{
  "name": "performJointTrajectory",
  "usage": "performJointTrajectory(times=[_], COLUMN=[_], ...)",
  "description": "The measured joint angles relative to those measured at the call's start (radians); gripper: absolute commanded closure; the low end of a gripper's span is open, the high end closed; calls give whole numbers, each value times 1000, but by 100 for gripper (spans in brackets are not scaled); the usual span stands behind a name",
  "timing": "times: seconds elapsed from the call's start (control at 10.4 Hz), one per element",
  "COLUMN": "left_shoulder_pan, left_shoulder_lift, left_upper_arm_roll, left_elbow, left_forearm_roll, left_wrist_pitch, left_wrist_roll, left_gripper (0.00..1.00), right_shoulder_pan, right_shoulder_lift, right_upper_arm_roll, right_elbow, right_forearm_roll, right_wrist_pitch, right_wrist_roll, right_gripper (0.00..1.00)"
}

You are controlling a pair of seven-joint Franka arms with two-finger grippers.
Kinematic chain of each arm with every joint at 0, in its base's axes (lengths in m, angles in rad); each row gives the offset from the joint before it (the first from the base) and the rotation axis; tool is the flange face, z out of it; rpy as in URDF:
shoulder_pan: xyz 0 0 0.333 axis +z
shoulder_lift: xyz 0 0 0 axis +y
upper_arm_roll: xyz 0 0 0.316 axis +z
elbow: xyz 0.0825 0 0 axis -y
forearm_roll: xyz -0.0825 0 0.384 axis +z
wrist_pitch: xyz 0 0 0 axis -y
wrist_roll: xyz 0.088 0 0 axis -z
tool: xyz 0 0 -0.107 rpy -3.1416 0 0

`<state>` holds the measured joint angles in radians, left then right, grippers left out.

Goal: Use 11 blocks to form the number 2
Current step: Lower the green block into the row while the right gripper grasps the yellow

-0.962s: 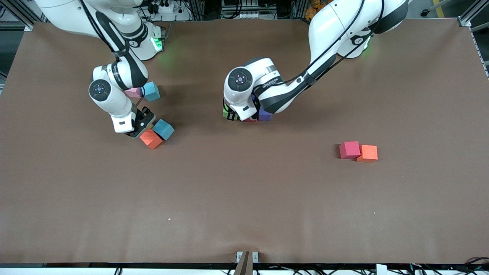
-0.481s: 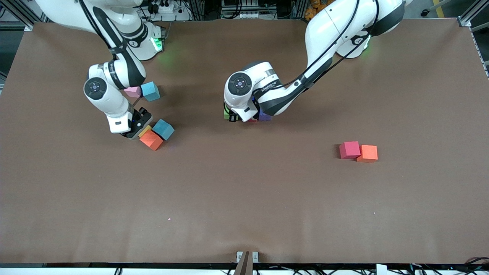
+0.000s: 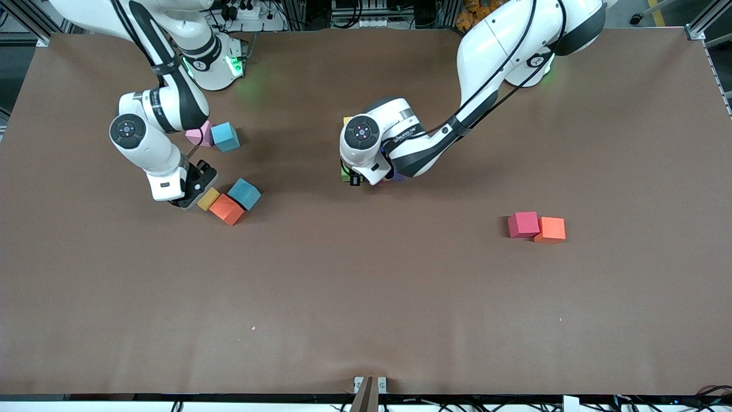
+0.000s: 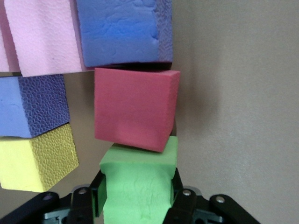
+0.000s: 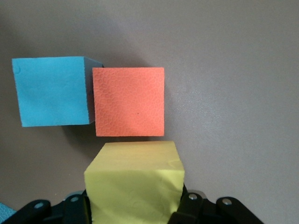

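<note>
Two light-blue cubes [image 3: 226,137] [image 3: 245,193] on brown table [image 3: 400,297]

A robotics lab is indicated. A wide table [image 3: 366,297] covered in brown matting is seen, with two white robot arms bolted along its 12 o'clock edge. Aluminium framing is fitted at the corners. A power strip [image 3: 243,10], cabling and equipment racks are crowded at 12 o'clock; more cables are trailed along 6 o'clock.

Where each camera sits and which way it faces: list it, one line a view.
Front: high across the table, facing both arms' bases; shows both arms.
Left wrist: on the left arm, looking down past the left gripper at its green block.
Right wrist: likewise, right gripper, yellow block.
Shared: orange block, also in front.
</note>
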<state>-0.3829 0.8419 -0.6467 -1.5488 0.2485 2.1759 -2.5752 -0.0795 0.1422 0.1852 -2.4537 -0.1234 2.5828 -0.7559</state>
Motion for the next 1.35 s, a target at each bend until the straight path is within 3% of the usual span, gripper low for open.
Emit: performJointTrajectory(times=[0.67, 0.77, 0.96, 1.35], left_shoulder_pan=[-1, 0, 0, -1], left_shoulder_lift=[0, 0, 0, 0], left_upper_arm_roll=[0, 1, 2, 2], left_elbow=[-23, -23, -23, -23], left_forearm_roll=[0, 0, 0, 39], left_wrist_pitch=[0, 1, 1, 1], left_wrist_roll=[0, 0, 0, 2], left_gripper=[41, 33, 0, 0], right_shoulder_pan=[0, 0, 0, 0], right_shoulder_lift=[0, 0, -5, -12], right_upper_arm_roll=[8, 10, 14, 15], right_elbow=[11, 14, 38, 91], right_forearm_roll=[0, 0, 0, 0], right_wrist_pitch=[0, -1, -26, -88], right_wrist_roll=[-9, -12, -24, -57], right_gripper=[56, 58, 58, 58])
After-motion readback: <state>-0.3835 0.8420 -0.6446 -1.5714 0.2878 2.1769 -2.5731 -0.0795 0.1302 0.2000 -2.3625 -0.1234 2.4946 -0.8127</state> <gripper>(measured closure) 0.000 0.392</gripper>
